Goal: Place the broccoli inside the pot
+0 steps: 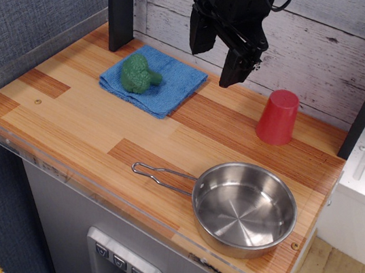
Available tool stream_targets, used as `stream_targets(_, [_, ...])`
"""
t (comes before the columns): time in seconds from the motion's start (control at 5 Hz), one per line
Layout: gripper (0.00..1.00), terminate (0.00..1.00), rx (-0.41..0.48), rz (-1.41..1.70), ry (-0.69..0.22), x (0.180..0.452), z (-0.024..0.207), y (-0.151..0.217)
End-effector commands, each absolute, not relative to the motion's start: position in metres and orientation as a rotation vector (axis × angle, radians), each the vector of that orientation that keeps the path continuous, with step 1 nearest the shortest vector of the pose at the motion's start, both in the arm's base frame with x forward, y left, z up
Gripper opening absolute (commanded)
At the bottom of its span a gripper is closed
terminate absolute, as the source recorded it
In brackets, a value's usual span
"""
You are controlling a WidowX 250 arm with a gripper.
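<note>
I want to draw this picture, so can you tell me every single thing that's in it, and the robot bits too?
small dark-green bumpy toy broccoli: one, dark green, lying on the blue cloth at the back left.
folded blue cloth: one, blue, back left of the table, under the broccoli.
upside-down red plastic cup: one, red, back right of the table.
shallow round shiny steel pot with a thin wire handle: one, silver, front right, empty, handle pointing left.
striped wooden table: one, light and reddish brown, under everything.
black robot gripper: one, black, hanging open above the back of the table, holding nothing.
</note>
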State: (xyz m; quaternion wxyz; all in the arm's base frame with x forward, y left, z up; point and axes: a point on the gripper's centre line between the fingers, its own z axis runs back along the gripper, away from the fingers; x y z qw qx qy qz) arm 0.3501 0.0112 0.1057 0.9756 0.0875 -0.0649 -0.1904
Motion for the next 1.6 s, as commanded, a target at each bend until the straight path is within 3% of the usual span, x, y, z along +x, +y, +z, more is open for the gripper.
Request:
stream_targets(0.0, [1.0,0.0,0.176,-0.384,-0.131,0.35,0.106,0.011])
stream_targets(0.4, [1.0,0.0,0.136,-0.155,-0.117,0.357,0.099,0.065])
stream_targets(0.6, [1.0,0.0,0.172,0.016,-0.092,0.354,0.098,0.09])
stream_targets(0.8, [1.0,0.0,0.211,0.131,-0.078,0.352,0.102,0.106])
stream_targets(1.0, [1.0,0.0,0.178,0.227,-0.091,0.35,0.103,0.123])
stream_targets(1.4, [1.0,0.0,0.199,0.348,-0.058,0.345,0.098,0.138])
